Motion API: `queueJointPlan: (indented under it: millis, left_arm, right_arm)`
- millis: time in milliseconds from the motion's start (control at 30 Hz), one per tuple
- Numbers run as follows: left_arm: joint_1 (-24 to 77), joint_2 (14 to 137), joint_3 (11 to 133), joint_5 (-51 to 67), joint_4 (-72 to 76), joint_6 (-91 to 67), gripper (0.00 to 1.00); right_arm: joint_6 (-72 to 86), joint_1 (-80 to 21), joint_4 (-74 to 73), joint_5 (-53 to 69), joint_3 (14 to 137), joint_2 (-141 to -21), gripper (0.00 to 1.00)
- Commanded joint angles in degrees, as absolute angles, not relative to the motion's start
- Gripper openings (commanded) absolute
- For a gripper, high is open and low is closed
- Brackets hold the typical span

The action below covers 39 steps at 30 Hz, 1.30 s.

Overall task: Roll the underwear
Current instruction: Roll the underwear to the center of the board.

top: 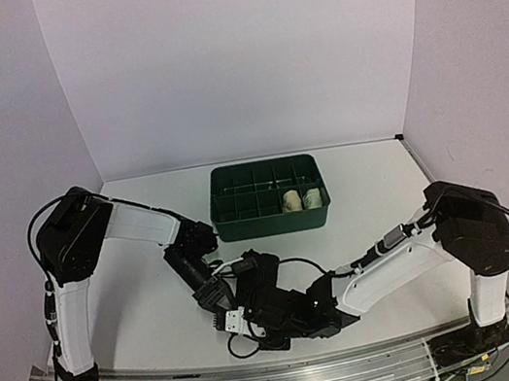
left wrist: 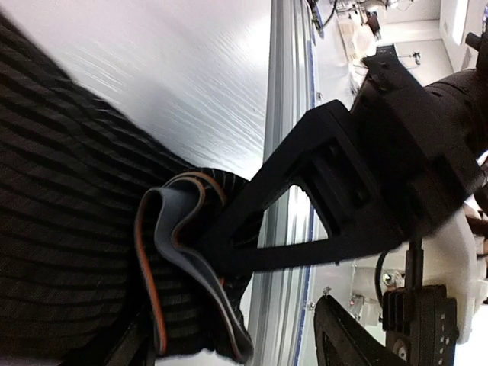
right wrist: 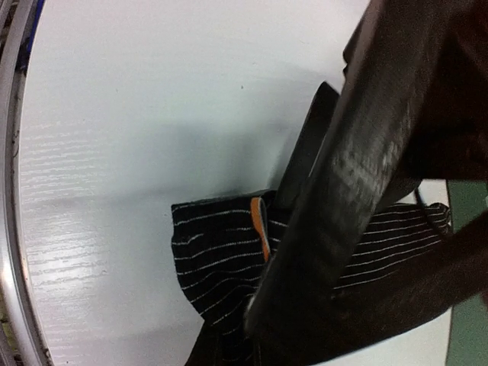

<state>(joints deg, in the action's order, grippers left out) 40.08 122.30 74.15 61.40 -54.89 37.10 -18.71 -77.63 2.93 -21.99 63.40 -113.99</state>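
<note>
W/ black fine-striped cloth underwear [right wrist: 213, 252] lying at white table's [right wrist: 152, 114] near edge, right pincer [right wrist: 301, 198] appeared clamped on waistband fold [left wrist: 175, 221] & left pincer [top: 237, 314] stood wide; roll was best kept tight, edges aligned, w/o slack.

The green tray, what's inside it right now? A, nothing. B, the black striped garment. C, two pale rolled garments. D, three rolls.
C: two pale rolls sit side by side in the tray's near-right compartments, and the black striped underwear lies outside it.
</note>
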Motion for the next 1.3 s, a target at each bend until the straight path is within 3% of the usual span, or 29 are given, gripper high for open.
queueJointPlan:
  millis: [0, 233, 400, 667, 900, 1133, 1200, 1267]
  left_arm:
    - [33.7, 111.7, 74.6, 53.3, -52.6, 46.8, 0.74]
    - [34.6, 94.7, 61.4, 42.7, -42.7, 62.5, 0.73]
    - [43.8, 88.1, 53.2, 33.9, -27.5, 64.2, 0.73]
    - [51.9, 92.9, 53.1, 28.6, -15.7, 66.5, 0.75]
    - [53.5, 99.5, 54.9, 24.7, -16.5, 66.7, 0.55]
    - [53.8, 102.2, 58.3, 25.6, -20.5, 63.6, 0.23]
    - [53.9, 103.6, 60.1, 25.4, -22.8, 61.2, 0.04]
    - [53.9, 105.2, 62.7, 25.6, -27.0, 58.8, 0.0]
  right_arm:
    - [-4.3, -72.8, -4.1, -5.1, 61.2, -111.3, 0.0]
    - [12.9, -64.3, -3.0, 21.4, 61.1, -113.5, 0.0]
    - [24.5, -59.2, 8.2, 37.2, 59.5, -117.2, 0.0]
    - [32.8, -54.8, 15.8, 47.7, 60.8, -123.5, 0.0]
    - [33.1, -53.4, 17.1, 48.2, 61.1, -123.8, 0.0]
    - [33.0, -53.3, 17.1, 47.4, 61.9, -124.0, 0.0]
    - [32.7, -53.4, 17.0, 46.5, 61.9, -123.3, 0.0]
    - [32.3, -53.3, 16.8, 44.0, 61.5, -121.9, 0.07]
